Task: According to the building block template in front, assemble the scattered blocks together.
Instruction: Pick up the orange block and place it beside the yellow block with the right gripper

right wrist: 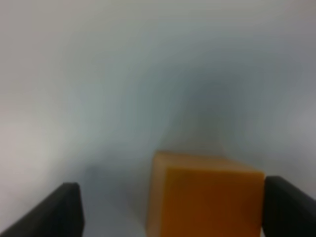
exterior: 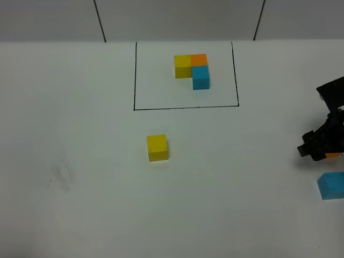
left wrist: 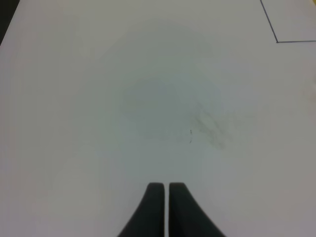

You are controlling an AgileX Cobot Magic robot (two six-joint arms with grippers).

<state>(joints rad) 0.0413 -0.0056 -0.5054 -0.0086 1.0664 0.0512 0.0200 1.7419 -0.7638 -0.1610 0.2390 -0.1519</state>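
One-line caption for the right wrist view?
Open right end effector brackets the orange block on the white table, gap showing on one side.

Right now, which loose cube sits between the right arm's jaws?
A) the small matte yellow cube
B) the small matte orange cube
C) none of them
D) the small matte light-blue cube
B: the right wrist view shows the small matte orange cube between the open right jaws, with a gap showing on one side.
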